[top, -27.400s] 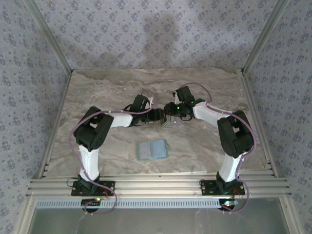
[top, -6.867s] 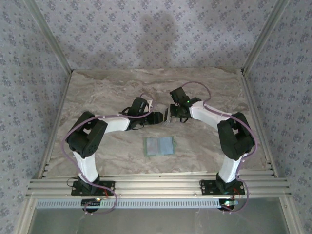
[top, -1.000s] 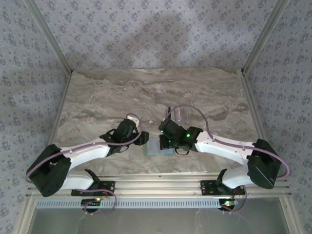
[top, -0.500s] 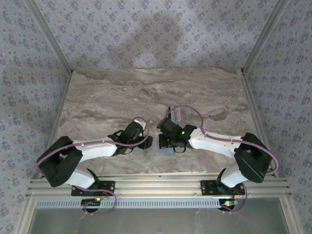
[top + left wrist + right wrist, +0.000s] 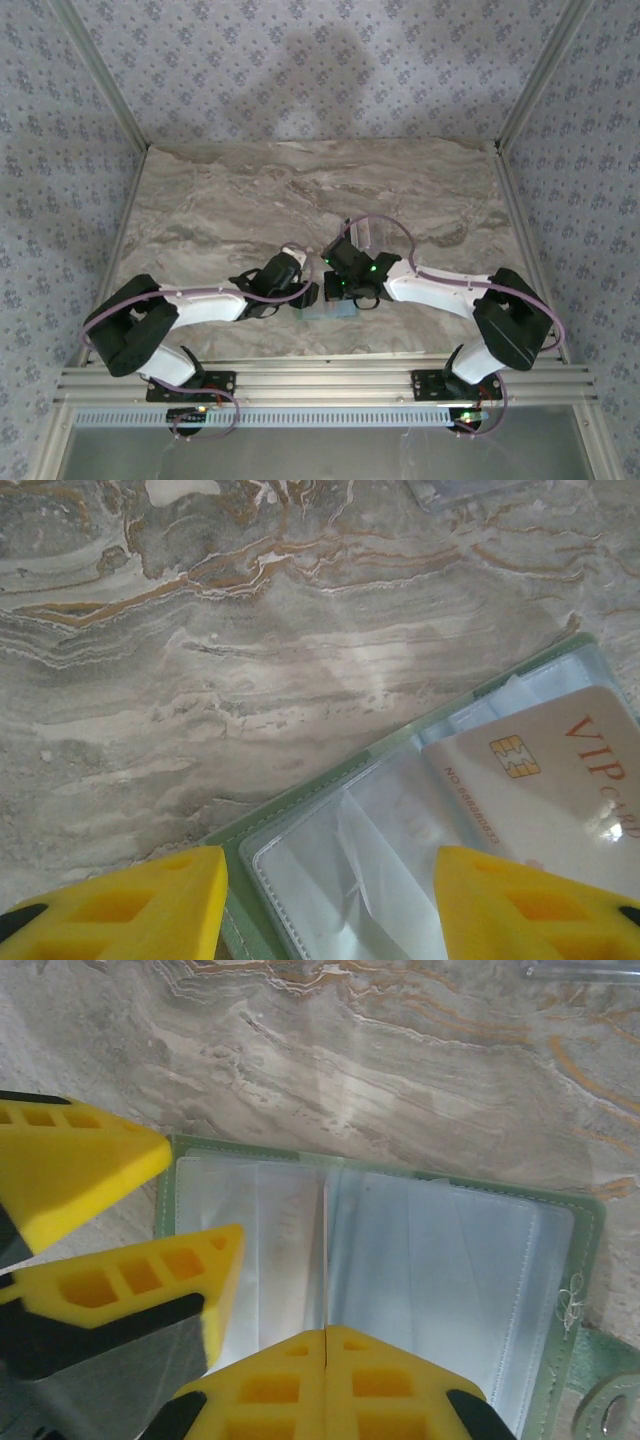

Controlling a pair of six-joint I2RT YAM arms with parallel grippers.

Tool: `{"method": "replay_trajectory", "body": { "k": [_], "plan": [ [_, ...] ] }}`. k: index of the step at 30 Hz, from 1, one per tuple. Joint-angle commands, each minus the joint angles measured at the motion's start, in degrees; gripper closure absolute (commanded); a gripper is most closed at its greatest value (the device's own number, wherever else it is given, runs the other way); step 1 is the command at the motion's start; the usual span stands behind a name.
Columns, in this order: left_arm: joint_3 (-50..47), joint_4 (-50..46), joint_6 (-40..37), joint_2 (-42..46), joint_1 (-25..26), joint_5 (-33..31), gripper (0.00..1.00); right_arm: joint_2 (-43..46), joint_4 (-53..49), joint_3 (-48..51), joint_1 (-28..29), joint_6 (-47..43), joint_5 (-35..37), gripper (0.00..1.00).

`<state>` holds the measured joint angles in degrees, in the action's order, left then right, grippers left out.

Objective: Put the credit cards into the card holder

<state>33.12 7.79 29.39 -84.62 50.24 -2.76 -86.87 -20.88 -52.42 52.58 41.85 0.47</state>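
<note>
A marble-patterned table point(image 5: 220, 200) sits inside wallpapered walls point(image 5: 300, 70). Both arms reach low and inward, meeting over the green card holder point(image 5: 330, 310), which lies open near the table's front edge. The left gripper point(image 5: 328, 885) hangs over it with its fingers spread apart, holding nothing. The right gripper point(image 5: 326, 1345) is pinched tight on a card point(image 5: 560, 780) at the holder's fold.

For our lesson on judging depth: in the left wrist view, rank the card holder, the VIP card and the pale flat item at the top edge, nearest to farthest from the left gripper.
1. card holder, between the fingers of the left gripper.
2. VIP card, to the right.
3. pale flat item, far top edge.
</note>
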Motion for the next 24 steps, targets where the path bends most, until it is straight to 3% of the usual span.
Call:
{"method": "replay_trajectory", "body": {
  "k": [1, 16, 21, 24],
  "plan": [
    [1.2, 1.5, -0.14, -0.98, 0.56, -0.96, 0.44, -0.98, 0.47, -1.28, -0.28, 0.72, -1.58, 0.99],
    [1.32, 2.14, 0.23, -1.64, 0.74, -0.59, 0.44, -2.33, 0.69, -1.17, -0.63, 0.08, -2.41, 0.82],
    [1.42, 2.14, 0.39, -1.73, 0.75, -0.51, 0.44, -2.17, 0.88, -0.68, -0.63, 0.08, -2.26, 0.87],
    [1.33, 2.07, 0.41, -1.2, 0.74, -0.47, 0.44, -1.91, 0.83, -0.46, -0.72, 0.08, -1.76, 0.97]
  ]
}}
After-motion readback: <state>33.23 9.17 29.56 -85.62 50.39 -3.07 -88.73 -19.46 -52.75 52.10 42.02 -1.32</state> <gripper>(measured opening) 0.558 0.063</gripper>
